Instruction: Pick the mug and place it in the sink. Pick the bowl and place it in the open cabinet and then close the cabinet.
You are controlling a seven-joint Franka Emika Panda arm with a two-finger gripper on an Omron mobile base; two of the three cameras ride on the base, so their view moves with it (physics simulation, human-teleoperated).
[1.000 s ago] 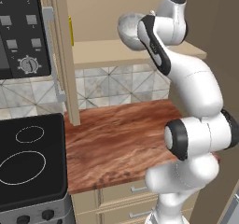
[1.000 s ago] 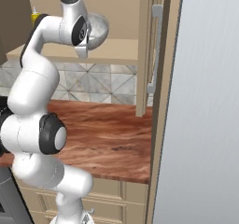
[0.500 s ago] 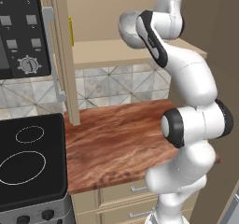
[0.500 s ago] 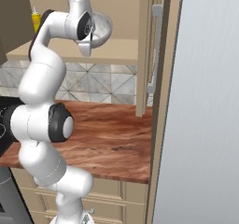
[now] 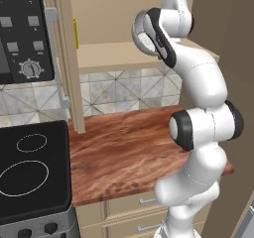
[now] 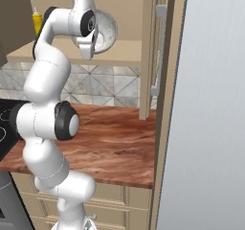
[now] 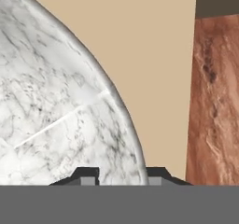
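Note:
The marbled grey-white bowl (image 5: 143,31) (image 6: 107,30) (image 7: 56,101) stands tilted on its edge just above the shelf (image 5: 109,53) of the open cabinet (image 6: 124,51). My gripper (image 7: 122,174) straddles the bowl's rim from above, one fingertip (image 7: 88,175) inside the bowl and one outside. The jaws stand open, wider than the thin rim. The cabinet's left door (image 5: 64,58) and right door (image 6: 149,51) both stand swung out. The mug and the sink are out of view.
A yellow bottle (image 6: 36,17) stands at the shelf's left end. Under the cabinet runs a wooden counter (image 5: 124,152), with a black cooktop (image 5: 30,172) to its left and a tall grey panel (image 6: 215,104) on the right. Beige drawers (image 5: 129,207) sit below.
The arm has straightened upward and carried the bowl slightly deeper over the shelf. The jaws have spread apart on the rim.

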